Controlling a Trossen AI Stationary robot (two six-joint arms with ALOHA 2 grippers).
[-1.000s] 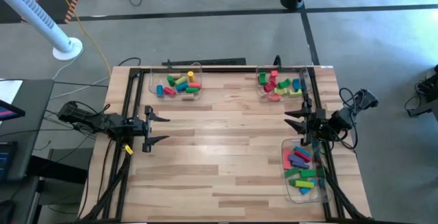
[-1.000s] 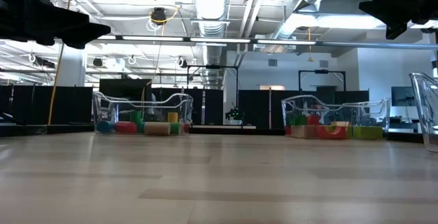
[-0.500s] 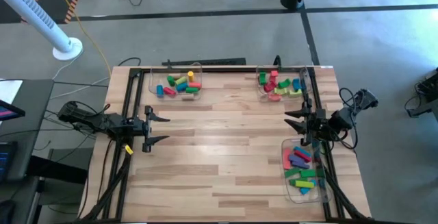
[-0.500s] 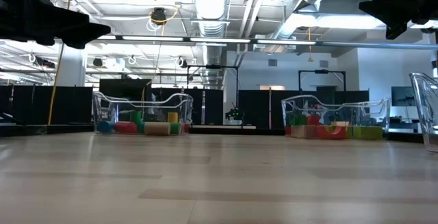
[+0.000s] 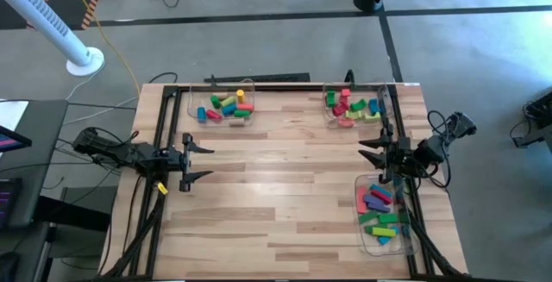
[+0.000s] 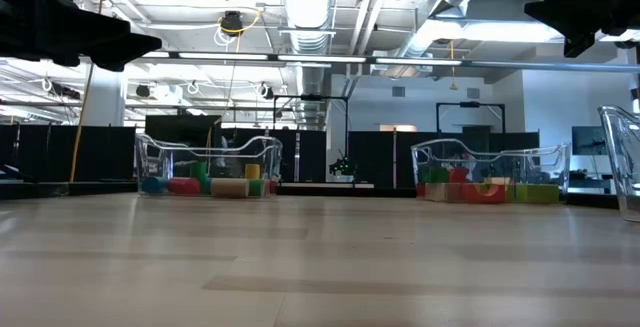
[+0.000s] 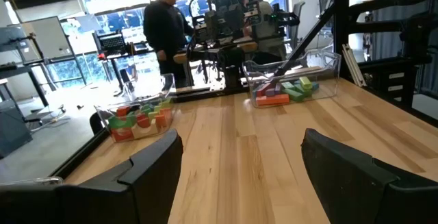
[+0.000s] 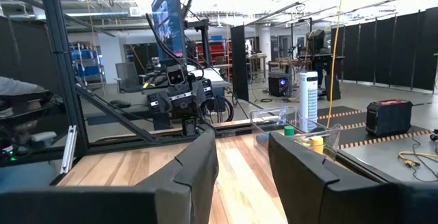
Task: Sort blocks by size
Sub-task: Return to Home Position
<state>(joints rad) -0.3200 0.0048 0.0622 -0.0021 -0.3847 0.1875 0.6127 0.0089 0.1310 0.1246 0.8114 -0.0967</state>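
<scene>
Both spread, left tool point(image 5: 211, 162), right tool point(image 5: 361, 152), blocks point(image 5: 226, 108) well apart in trays point(image 5: 360, 228)

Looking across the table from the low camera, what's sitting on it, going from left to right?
left clear tray holding blocks → second clear tray, also with blocks → third clear tray, only its edge showing.

No visible change since earlier.
</scene>
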